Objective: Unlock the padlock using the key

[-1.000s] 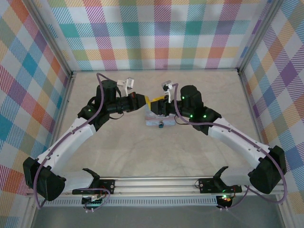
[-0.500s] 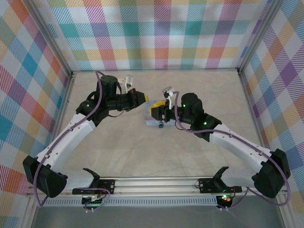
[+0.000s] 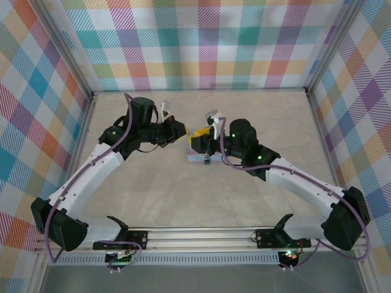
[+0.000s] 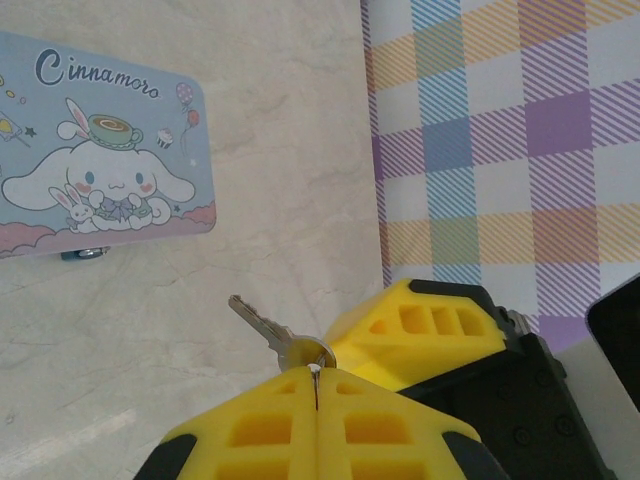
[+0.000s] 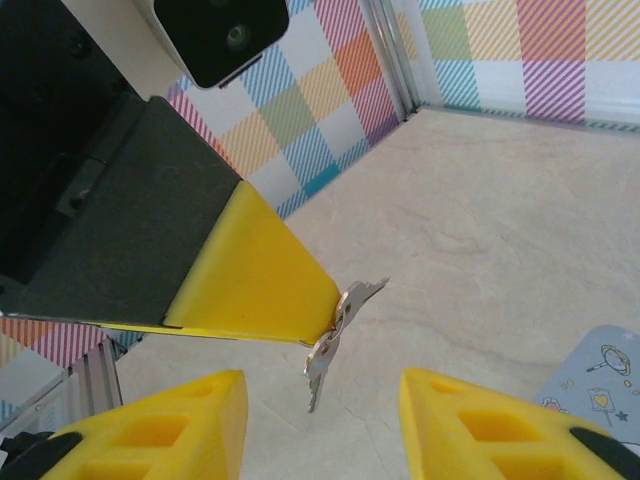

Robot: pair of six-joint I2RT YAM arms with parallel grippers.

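1. From above: both arms reaching in to meet over the middle of the surface [image 3: 256,116]. Left hand [image 3: 183,130] and right hand [image 3: 200,141] nearly tip to tip, above the left part of the pale blue tin [image 3: 197,157]. Brought together so, probably, to pass or re-grip the key between them. Padlock [image 3: 208,160] lying as a tiny dark speck at the tin's near edge, touching it or just beside it. Too small to tell whether locked.

2. From the left wrist: left hand [image 4: 315,378] pressed together, pinching the key [image 4: 262,325] by its head and ring. Blade poking out free, slanting toward the tin [image 4: 100,150]. Held by the head, seemingly, to leave the blade bare for the keyhole. Just beside the ring, one yellow finger [image 4: 420,325] of the right hand, apart from it as far as can be told. Small dark bit [image 4: 85,253] peeping out at the tin's lower edge, likely the padlock.

3. From the right wrist: right hand [image 5: 322,392] spread wide, holding nothing. Its two fingers [image 5: 170,425] flanking the key [image 5: 340,315] hanging from the left hand's yellow tip [image 5: 255,265]. Opened so, by the look of it, to close round the key or steady it. No contact yet between right fingers and key. Corner of the tin [image 5: 600,375] low on the right, resting on the surface.
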